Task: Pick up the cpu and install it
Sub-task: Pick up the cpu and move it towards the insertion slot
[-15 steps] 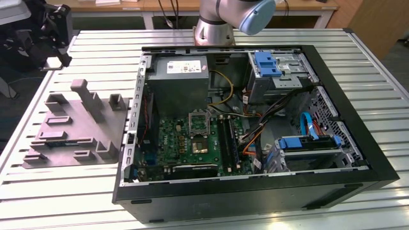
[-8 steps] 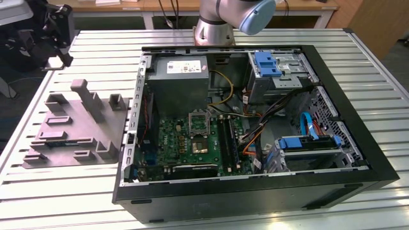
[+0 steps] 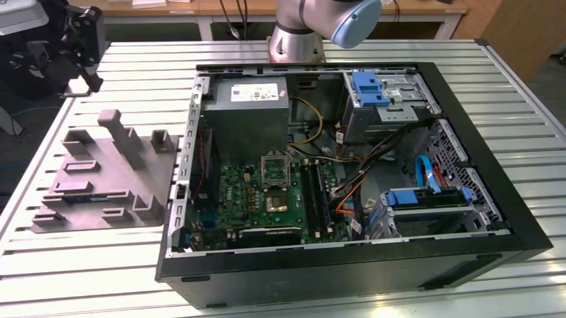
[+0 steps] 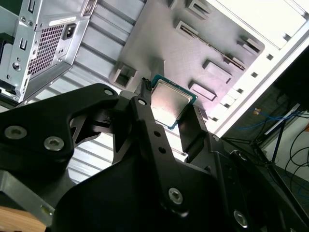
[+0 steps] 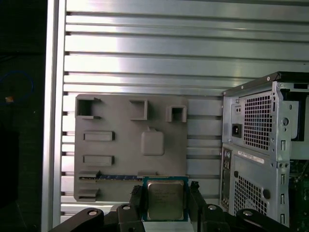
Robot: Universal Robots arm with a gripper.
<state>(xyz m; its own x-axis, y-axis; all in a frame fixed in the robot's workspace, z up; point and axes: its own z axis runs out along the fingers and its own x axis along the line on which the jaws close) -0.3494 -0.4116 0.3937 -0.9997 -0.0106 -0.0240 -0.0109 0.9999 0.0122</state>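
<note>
— Where was the cpu (image 5: 165, 199) in the first wrist view?
— Pinched by two opposite edges in your gripper (image 5: 165, 195), over the grey tray (image 5: 125, 145), beside the computer case (image 5: 260, 154), not in it.
— How should you have carried it?
— Level and slowly, I'd judge, without loosening the pinch. It was square, so it had no long axis. Its metal top faced the camera, away from the table.

One desk (image 3: 521, 112) carrying one open case (image 3: 354, 268) and one grey plate (image 3: 97, 179). One arm (image 3: 305, 23), one claw (image 5: 165, 194), one cpu (image 5: 165, 202). One memory stick (image 5: 120, 177) on the plate. One power supply (image 3: 248, 116). Two blue drive caddies (image 3: 370, 87).
</note>
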